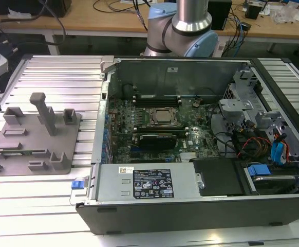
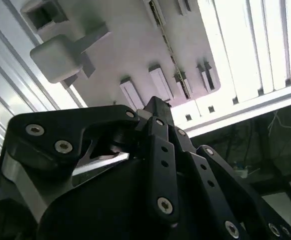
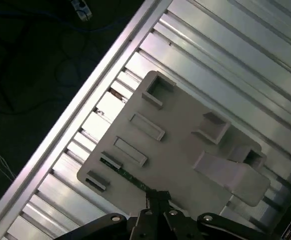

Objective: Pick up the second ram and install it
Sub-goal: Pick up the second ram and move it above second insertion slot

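The second ram [image 3: 127,174] is a thin green stick standing on edge in a slot holder of the grey fixture plate [image 3: 180,150]. In the exterior view the ram [image 1: 23,152] sits near the plate's front edge, at that view's left, beside the open computer case [image 1: 190,206]. In the second wrist view the ram [image 2: 178,70] shows as a narrow dark strip on the plate [image 2: 130,45]. My gripper [image 3: 155,197] hovers above the plate, its tips over a spot beside the stick, apart from it. The gripper [image 2: 155,105] is shut with nothing held.
The motherboard holds the processor socket [image 1: 162,117], dark memory slots [image 1: 157,98] behind it and a black expansion card [image 1: 157,139] in front. A tall grey post [image 1: 44,110] and several block holders rise from the fixture plate. The ribbed metal table ends near the plate.
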You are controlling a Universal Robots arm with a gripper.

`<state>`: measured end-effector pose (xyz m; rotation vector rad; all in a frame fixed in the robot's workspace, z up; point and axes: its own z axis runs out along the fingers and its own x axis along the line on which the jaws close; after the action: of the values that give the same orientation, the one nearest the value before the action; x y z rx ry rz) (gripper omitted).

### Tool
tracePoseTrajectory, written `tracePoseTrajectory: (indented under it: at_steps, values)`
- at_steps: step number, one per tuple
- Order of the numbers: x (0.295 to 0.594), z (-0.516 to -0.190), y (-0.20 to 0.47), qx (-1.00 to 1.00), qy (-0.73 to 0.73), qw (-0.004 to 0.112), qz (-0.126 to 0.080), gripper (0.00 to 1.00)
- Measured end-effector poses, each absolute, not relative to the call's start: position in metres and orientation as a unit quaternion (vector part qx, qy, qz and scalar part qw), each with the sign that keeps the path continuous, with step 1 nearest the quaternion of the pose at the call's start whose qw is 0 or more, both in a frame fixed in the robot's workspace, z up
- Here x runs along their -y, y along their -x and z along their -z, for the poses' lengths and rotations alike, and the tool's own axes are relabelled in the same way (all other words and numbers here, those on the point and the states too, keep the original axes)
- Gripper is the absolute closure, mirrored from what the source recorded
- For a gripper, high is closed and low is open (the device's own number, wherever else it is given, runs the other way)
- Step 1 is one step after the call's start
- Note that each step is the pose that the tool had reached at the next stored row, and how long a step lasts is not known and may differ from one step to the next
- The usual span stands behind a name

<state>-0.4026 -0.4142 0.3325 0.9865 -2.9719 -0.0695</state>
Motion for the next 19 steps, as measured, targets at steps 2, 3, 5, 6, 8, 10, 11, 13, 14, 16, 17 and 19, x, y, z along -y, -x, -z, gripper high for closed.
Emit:
tracePoseTrajectory:
  at_steps: [2, 3, 5, 6, 8, 10, 11, 13, 14, 16, 17, 19]
  values:
    - [0.4142, -0.3324, 0.4026, 0.932, -0.361, 0.006, 0.022, 0.92]
    - [0.4142, -0.3324, 0.4026, 0.925, -0.379, 0.006, 0.022, 0.92]
    - [0.4142, -0.3324, 0.4026, 0.916, -0.401, 0.007, 0.022, 0.92]
    - [0.4142, -0.3324, 0.4026, 0.91, -0.413, 0.007, 0.022, 0.92]
    - [0.4142, -0.3324, 0.4026, 0.898, -0.439, 0.008, 0.021, 0.92]
    - [0.4142, -0.3324, 0.4026, 0.886, -0.462, 0.008, 0.021, 0.92]
    - [0.4142, -0.3323, 0.4026, 0.88, -0.475, 0.008, 0.021, 0.92]
    - [0.4142, -0.3321, 0.4026, 0.861, -0.508, 0.009, 0.021, 0.92]
    - [0.4142, -0.3321, 0.4026, 0.856, -0.517, 0.01, 0.021, 0.92]
    - [0.4142, -0.3319, 0.4026, 0.835, -0.549, 0.01, 0.02, 0.92]
    - [0.4142, -0.3318, 0.4026, 0.819, -0.573, 0.011, 0.02, 0.92]
    - [0.4142, -0.3316, 0.4026, 0.8, -0.6, 0.012, 0.02, 0.92]
